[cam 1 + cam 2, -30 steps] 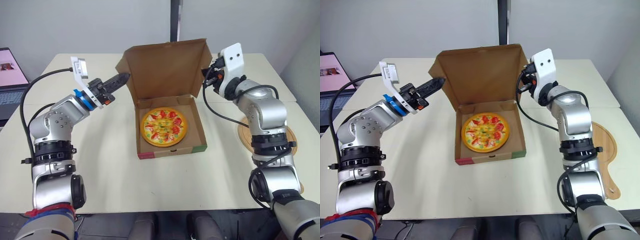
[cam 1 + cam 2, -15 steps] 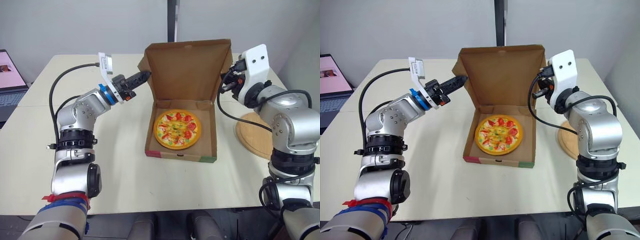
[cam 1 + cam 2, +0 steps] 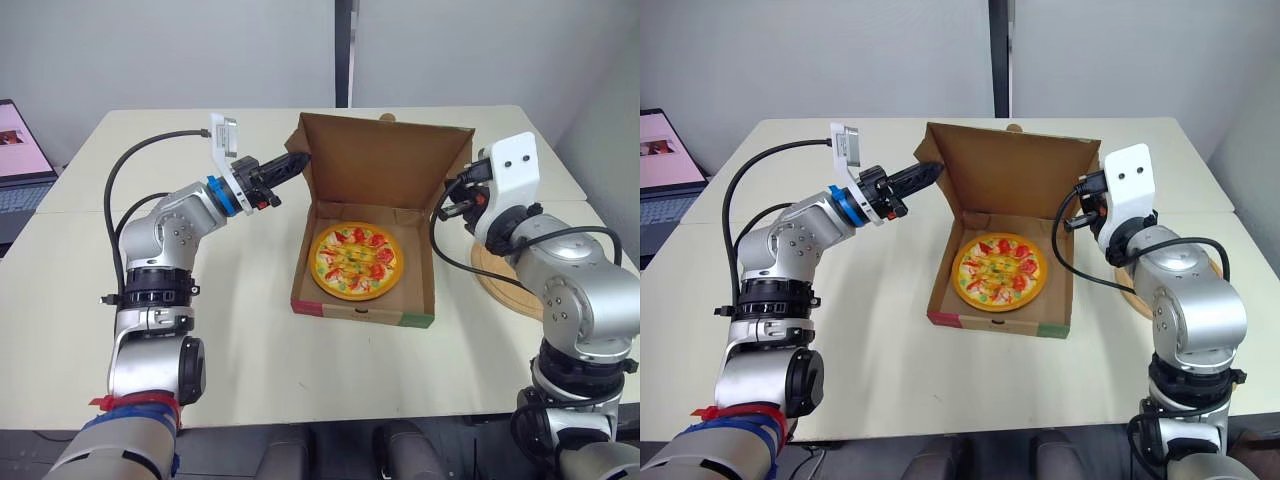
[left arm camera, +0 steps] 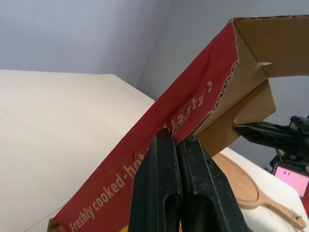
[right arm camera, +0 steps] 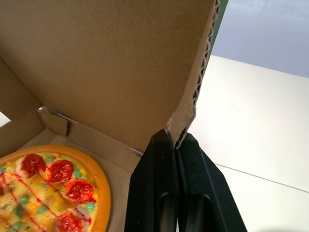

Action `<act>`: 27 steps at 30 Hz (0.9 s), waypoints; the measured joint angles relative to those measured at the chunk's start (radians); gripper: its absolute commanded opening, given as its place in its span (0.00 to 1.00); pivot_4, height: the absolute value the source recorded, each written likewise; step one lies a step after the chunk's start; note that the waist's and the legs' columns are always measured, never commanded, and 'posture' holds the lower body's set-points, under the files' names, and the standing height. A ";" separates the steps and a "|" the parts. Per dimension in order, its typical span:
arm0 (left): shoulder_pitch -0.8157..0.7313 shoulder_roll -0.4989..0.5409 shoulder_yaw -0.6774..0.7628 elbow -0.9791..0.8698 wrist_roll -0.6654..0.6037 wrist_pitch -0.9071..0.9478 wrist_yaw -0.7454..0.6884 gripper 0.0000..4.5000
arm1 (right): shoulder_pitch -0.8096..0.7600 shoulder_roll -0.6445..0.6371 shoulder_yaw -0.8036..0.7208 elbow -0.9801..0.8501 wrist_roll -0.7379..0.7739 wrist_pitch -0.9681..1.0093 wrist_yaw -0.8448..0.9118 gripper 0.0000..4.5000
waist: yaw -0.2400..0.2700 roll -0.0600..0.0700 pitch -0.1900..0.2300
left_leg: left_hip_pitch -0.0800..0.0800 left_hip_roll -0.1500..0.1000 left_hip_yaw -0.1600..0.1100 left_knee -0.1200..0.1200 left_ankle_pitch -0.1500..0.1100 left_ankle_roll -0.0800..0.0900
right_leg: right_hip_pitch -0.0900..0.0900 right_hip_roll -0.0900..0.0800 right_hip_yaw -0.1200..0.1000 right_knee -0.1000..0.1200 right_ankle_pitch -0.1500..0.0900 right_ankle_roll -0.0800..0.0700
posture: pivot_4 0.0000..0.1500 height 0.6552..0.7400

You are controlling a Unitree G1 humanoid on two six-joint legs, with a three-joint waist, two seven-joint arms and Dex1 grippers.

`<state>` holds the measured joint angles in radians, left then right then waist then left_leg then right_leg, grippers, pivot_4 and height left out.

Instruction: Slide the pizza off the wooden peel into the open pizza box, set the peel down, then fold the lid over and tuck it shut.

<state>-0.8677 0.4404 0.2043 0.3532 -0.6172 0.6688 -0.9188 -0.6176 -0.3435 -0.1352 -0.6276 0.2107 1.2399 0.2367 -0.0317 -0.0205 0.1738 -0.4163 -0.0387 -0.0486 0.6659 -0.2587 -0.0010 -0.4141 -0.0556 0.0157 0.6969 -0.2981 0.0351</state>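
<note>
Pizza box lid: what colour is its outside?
The brown cardboard pizza box lid is red outside with pale lettering; the left wrist view shows it best.

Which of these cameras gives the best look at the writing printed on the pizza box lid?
The left wrist view. It faces the red outer side of the lid, where "Freshly cooked" can be read. Both eye views and the right wrist view show the lid's plain brown inside instead, with no print.
</note>
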 measured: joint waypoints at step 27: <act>0.432 -0.065 0.043 -0.600 -0.111 0.132 0.365 0.00 | 0.373 0.088 0.088 -0.150 -0.034 -0.292 -0.092 0.01 | 0.003 0.000 -0.001 | 0.003 0.000 -0.001 0.000 0.001 -0.001 | 0.004 0.000 0.000 0.000 0.000 0.000 | 1.00 0.90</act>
<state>-0.4354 0.3754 0.2474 -0.2468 -0.7283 0.8006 -0.5540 -0.2446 -0.2552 -0.0475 -0.7778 0.1764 0.9478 0.1450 -0.0292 -0.0210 0.1731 -0.4133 -0.0386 -0.0496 0.6659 -0.2572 -0.0018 -0.4103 -0.0552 0.0156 0.6966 -0.2981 0.0352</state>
